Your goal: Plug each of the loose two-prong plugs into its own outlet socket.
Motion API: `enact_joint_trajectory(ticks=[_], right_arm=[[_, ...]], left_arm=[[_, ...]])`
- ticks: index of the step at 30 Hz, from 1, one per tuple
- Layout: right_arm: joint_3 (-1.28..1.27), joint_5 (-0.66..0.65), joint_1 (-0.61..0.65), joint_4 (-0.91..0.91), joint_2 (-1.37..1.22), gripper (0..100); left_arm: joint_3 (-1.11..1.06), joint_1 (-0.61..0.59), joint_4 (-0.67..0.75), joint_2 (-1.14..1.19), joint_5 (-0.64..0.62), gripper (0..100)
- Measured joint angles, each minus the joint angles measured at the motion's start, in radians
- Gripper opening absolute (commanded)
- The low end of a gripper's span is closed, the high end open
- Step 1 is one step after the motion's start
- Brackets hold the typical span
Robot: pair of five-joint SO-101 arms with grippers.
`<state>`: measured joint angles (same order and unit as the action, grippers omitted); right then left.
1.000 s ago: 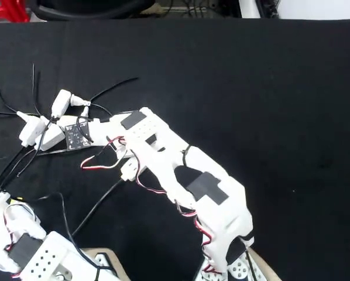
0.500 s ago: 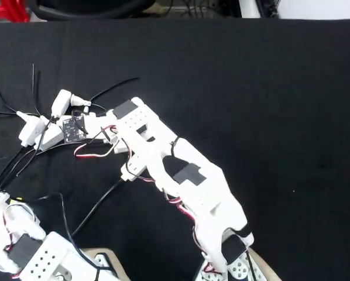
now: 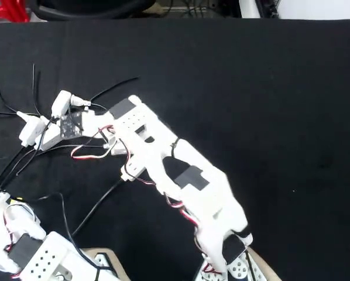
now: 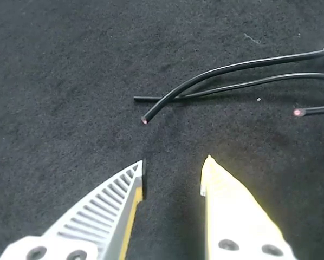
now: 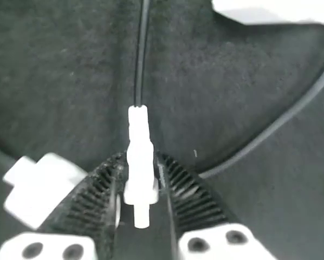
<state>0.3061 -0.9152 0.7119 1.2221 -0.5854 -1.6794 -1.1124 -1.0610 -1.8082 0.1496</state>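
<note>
Right gripper (image 5: 139, 161) closed on a white plug (image 5: 139, 130) with a black cord, just to the right of the cluster of white connectors (image 3: 34, 130) in the left of the high view. Left gripper (image 4: 173, 165) open over the black worktop (image 3: 268, 88), near loose cable ends (image 4: 145, 119).

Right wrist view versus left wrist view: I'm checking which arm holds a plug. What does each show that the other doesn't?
Right wrist view: the right gripper shut on a white plug, a white plastic piece beside it. Left wrist view: the left gripper open and empty, near cut cord ends. Both: black cords on the black cloth.
</note>
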Motion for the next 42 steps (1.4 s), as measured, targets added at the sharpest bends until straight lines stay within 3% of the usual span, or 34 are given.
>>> enact_joint_trajectory(ticks=[4,9,18,25,42], right_arm=[[0.0,0.066,-0.046,0.12,0.144,1.1],[-0.037,0.086,-0.213,0.229,0.229,1.1],[-0.399,0.051,-0.434,0.084,0.229,1.6],[-0.479,0.017,-0.437,0.089,0.229,10.9],[-0.479,0.017,-0.394,0.089,0.229,4.9]], left_arm=[[0.0,0.0,0.0,0.0,0.0,18],[0.0,0.0,0.0,0.0,0.0,18],[0.0,0.0,0.0,0.0,0.0,18],[0.0,0.0,0.0,0.0,0.0,18],[0.0,0.0,0.0,0.0,0.0,18]])
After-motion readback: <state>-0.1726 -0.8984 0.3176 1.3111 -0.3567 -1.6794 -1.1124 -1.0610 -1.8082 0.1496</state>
